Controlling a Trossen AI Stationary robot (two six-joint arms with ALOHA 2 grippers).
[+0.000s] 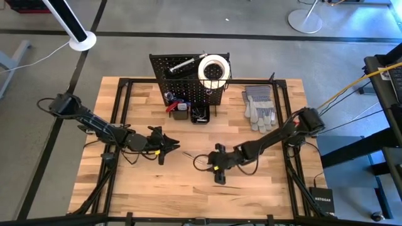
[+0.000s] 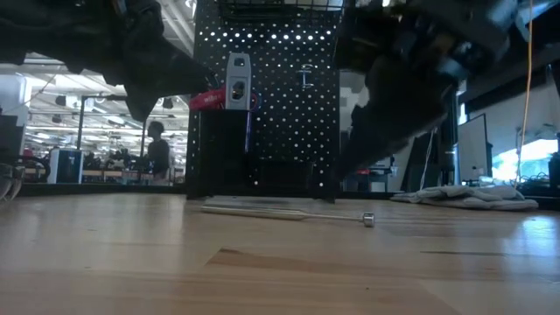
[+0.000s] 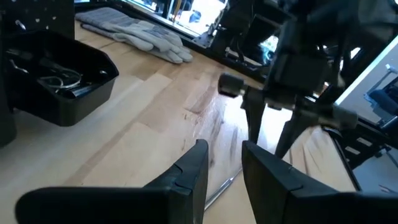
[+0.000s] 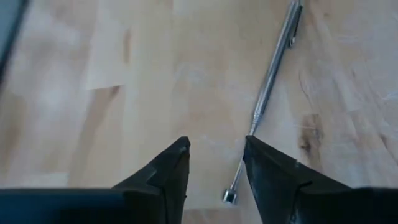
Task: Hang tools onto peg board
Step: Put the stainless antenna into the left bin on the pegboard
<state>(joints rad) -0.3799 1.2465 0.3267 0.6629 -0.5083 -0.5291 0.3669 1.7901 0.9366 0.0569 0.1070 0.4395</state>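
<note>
- Your peg board (image 1: 188,75) stands upright at the far middle of the table (image 1: 138,182), a black perforated panel.
- On its right side, a wire basket (image 1: 217,80) holds the white tape roll (image 1: 213,68).
- A silver metal tool (image 1: 181,65) shows at the board's top left, beside the roll.
- At the board's foot you have two small black bins: the left bin (image 1: 180,110) carries red-handled pliers (image 1: 171,108), and the right bin (image 3: 59,78) holds a tangle of thin metal pieces you cannot identify.
- In the low view a red-and-silver tool (image 2: 229,87) sticks up from the left bin; its lower part is hidden behind the bin wall.
- A thin silver telescoping rod (image 4: 264,93) with a small round tip lies flat on the table, near of the board, between the two arms.
- Your right gripper (image 4: 214,165) hangs just over that rod's tip end, its fingers parted and empty; the rod's tip sits beside one finger.
- Your left gripper (image 3: 221,165) waits left of centre, pointed toward the right arm, its fingers a narrow gap apart with nothing between them.
- Grey work gloves (image 1: 259,108) lie on the table to the right of the board.
- In the low view both arms are dark shapes cut off at the top, so you cannot read the fingers there.
</note>
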